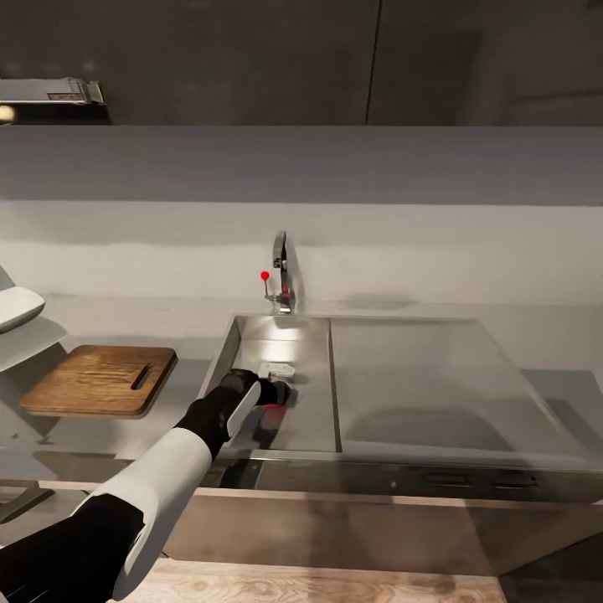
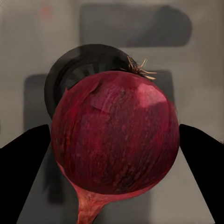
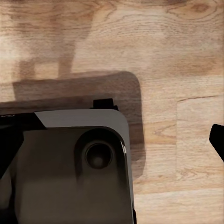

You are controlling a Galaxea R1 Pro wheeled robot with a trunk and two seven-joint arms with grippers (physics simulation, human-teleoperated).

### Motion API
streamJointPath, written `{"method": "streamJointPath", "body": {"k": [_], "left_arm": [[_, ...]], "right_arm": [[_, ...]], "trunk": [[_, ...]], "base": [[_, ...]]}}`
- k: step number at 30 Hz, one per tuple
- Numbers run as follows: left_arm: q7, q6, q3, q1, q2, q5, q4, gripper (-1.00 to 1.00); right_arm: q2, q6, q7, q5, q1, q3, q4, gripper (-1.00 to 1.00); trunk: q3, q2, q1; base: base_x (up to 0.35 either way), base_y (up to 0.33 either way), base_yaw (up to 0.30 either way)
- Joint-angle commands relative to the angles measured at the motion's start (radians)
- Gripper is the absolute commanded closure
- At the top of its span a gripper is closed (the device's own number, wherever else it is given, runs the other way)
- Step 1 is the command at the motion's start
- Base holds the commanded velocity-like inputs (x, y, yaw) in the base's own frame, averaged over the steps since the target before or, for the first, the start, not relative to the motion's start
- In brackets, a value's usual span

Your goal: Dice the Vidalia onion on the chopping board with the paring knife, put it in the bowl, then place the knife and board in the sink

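The Vidalia onion [image 2: 114,135], a dark red bulb, sits between the two black fingers [image 2: 23,163] of my left gripper [image 2: 114,149], which press on its sides above the round black drain [image 2: 79,65]. From the head, my left gripper [image 1: 272,392] is down inside the sink [image 1: 289,347], with a bit of the red onion [image 1: 273,411] showing below it. The chopping board [image 1: 100,381] lies bare on the countertop [image 1: 502,335], left of the sink. The white bowl [image 1: 12,306] is cut off by the left edge. The paring knife is out of view. My right gripper [image 3: 112,144] is open over the floor.
The chrome tap [image 1: 281,272] with its red knob [image 1: 265,275] rises behind the basin. A flat drainer [image 1: 419,377] lies right of the basin. Dark upper cabinets [image 1: 335,59] hang overhead. The right wrist view shows the wood floor [image 3: 154,42] and the robot's grey base [image 3: 74,168].
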Motion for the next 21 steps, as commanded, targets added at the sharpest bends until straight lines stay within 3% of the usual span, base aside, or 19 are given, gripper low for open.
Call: {"method": "streamJointPath", "body": {"k": [1,10,15,21], "left_arm": [[0.008,0.004,-0.004,-0.001,0.001,0.005,-0.004,1.00],[0.009,0.008,-0.004,-0.001,0.001,0.004,-0.044,1.00],[0.010,0.024,-0.004,-0.001,0.002,0.004,-0.141,1.00],[0.010,0.099,-0.004,-0.001,0.003,-0.001,-0.261,1.00]], "right_arm": [[0.000,-0.004,0.002,-0.007,-0.001,-0.001,0.001,-1.00],[0.001,-0.004,0.002,-0.007,-0.001,-0.001,0.001,-1.00],[0.001,-0.004,0.002,-0.007,-0.001,-0.001,0.001,-1.00],[0.001,-0.004,0.002,-0.007,-0.001,-0.001,0.001,-1.00]], "trunk": [[0.000,-0.001,0.000],[0.012,-0.001,0.000],[0.020,-0.001,0.000],[0.029,-0.001,0.000]], "base": [[0.000,0.000,-0.025],[0.000,0.000,-0.053],[0.000,0.000,-0.007],[0.000,0.000,0.000]]}}
